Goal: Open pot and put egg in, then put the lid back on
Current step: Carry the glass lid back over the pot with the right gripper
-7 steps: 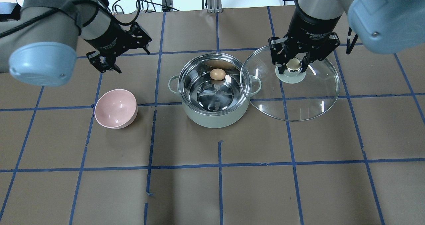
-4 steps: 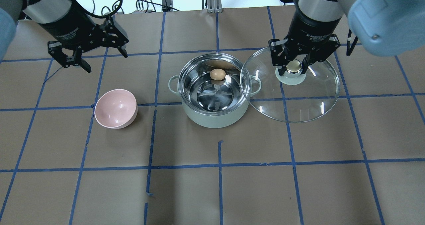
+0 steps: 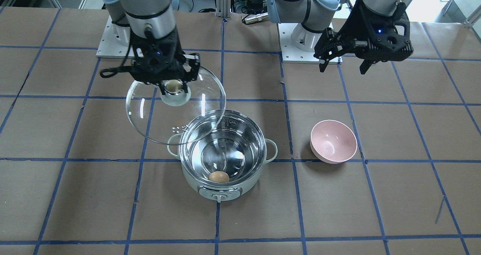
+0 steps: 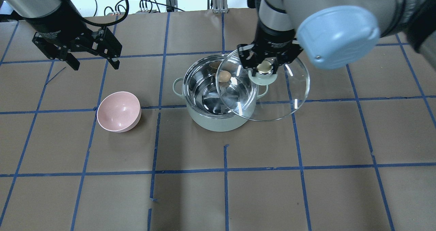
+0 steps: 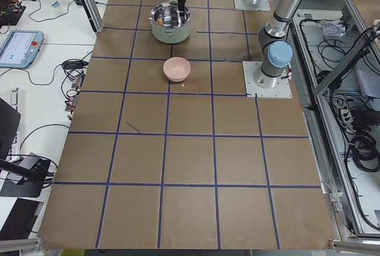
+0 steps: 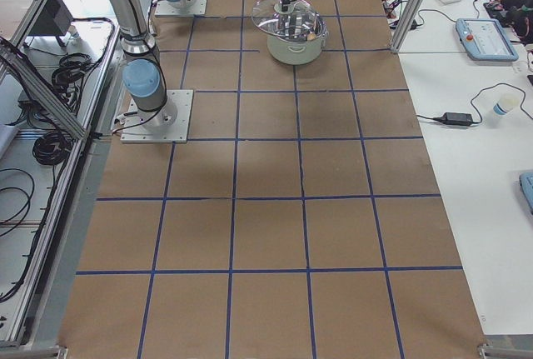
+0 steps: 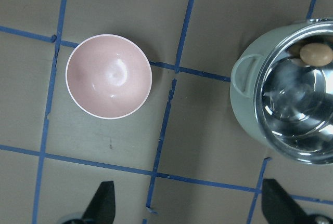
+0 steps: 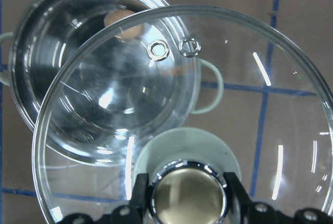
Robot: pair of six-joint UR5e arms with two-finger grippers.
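Right gripper is clamped on the lid's shiny cream-topped knob, and the lid hangs tilted at centre-right of the overhead view. It is a broad disc of clear glass streaked with glare, with two ringed steam holes. Its left part overlaps the pot, a round mint-green body with a mirror-bright steel bowl, whose right loop handle shows only through the glass. The egg, smooth, tan and oval, sits inside against the pot wall. At upper left, the left gripper hovers with its jaws wide apart, above a glossy pink bowl. A blue joint cap blocks the right arm's upper part.
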